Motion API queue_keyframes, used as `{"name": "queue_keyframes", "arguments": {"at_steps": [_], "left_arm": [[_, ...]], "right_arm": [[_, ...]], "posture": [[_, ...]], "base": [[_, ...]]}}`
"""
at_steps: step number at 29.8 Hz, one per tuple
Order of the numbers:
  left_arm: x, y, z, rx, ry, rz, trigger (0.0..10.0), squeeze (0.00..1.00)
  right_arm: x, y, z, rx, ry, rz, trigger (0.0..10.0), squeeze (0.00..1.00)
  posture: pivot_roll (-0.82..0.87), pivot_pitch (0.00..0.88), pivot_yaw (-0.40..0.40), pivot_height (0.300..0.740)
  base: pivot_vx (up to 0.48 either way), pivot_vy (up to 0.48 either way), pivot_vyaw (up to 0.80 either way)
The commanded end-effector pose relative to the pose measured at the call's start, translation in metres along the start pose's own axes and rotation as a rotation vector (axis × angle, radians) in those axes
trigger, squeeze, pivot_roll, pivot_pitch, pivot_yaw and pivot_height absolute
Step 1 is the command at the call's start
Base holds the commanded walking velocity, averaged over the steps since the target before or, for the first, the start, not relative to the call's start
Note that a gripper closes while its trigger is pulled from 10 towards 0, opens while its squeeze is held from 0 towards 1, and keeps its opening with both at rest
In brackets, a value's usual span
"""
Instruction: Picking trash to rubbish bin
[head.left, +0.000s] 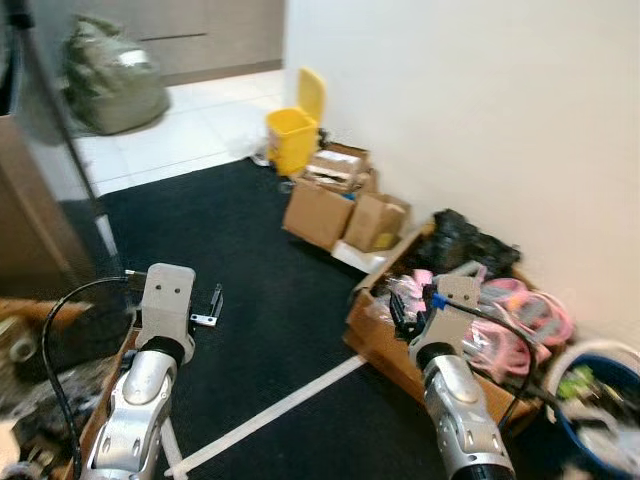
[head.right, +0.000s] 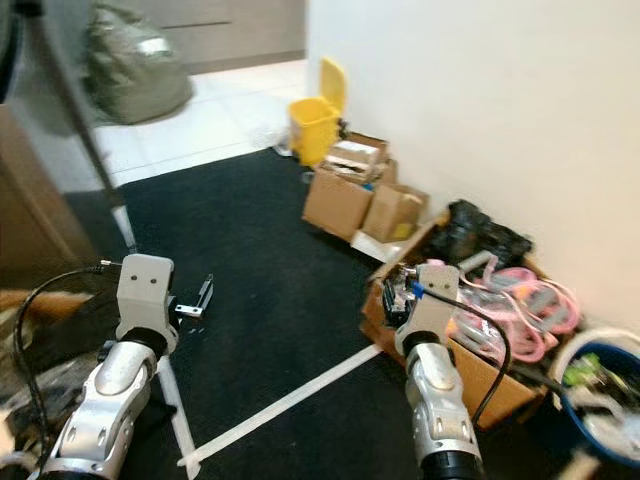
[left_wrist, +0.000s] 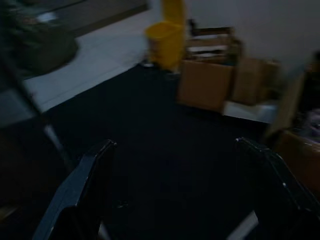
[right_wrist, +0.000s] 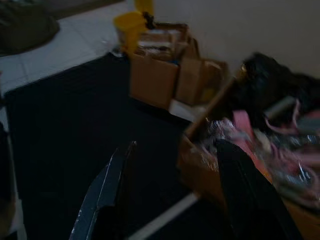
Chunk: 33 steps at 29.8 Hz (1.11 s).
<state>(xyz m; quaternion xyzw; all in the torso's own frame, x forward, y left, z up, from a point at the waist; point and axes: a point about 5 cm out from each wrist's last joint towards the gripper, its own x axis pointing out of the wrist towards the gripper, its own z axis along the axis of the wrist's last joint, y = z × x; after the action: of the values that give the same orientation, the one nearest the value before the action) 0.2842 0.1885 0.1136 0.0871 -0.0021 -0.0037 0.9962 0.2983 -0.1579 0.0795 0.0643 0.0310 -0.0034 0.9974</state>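
The robot stands on a black carpet (head.left: 250, 270) crossed by a strip of white tape (head.left: 280, 410), with both silver arms raised in front of it. The left hand (left_wrist: 175, 190) hovers above the carpet with its two black fingers (left_wrist: 80, 190) spread wide apart and nothing between them. The right hand (right_wrist: 175, 195) is held over the edge of a low open cardboard box (head.left: 385, 345) by the wall; its fingers (right_wrist: 107, 192) are also parted and empty. That box is packed with pink plastic items (head.left: 520, 315) and a black bag (head.left: 465, 240). Farther along the white wall (head.left: 470, 100) stands a yellow rubbish bin (head.left: 292, 135) with its lid tipped up, sitting on the far edge of the carpet, well apart from both hands. Just beside the bin is a cluster of brown cardboard boxes (head.left: 345, 205). A blue bucket (head.left: 600, 410) full of clutter sits at the robot's right. A grey-green sack (head.left: 112, 75) lies on the tiles in the distance.
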Motion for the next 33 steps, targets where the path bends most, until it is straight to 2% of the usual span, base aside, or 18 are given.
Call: {"name": "queue_keyframes", "arguments": {"at_steps": [1,9,13,22,33], "left_arm": [[0.0002,-0.0024,-0.0056,0.016,0.039,-0.021,10.0,0.00],[0.0080,-0.0038,-0.0012,0.027,0.034,-0.071,10.0,0.00],[0.0091,-0.0001,-0.0023,0.007,0.041,-0.046,10.0,0.00],[0.0066,-0.0011,-0.0089,-0.028,0.085,-0.041,10.0,0.00],[0.0093,0.0024,-0.0075,-0.025,0.078,0.013,10.0,0.00]], "right_arm": [[-0.0032,-0.0050,-0.0058,-0.011,0.025,-0.028,10.0,0.00],[-0.0060,-0.0065,-0.0084,0.009,0.022,-0.074,10.0,0.00],[-0.0082,-0.0067,-0.0099,0.010,0.021,-0.080,10.0,0.00],[-0.0079,-0.0041,-0.0106,0.002,0.034,-0.055,10.0,0.00],[-0.0053,-0.0039,-0.0082,-0.015,0.030,-0.050,10.0,0.00]], "posture": [[-0.01,0.114,-0.002,0.740],[-0.01,0.114,0.041,0.740],[-0.01,0.113,0.048,0.740],[-0.01,0.117,0.033,0.740],[-0.01,0.115,0.013,0.740]], "base": [[0.000,0.000,-0.80],[0.000,0.000,-0.80],[0.000,0.000,-0.80],[0.000,0.000,-0.80],[0.000,0.000,-0.80]]}}
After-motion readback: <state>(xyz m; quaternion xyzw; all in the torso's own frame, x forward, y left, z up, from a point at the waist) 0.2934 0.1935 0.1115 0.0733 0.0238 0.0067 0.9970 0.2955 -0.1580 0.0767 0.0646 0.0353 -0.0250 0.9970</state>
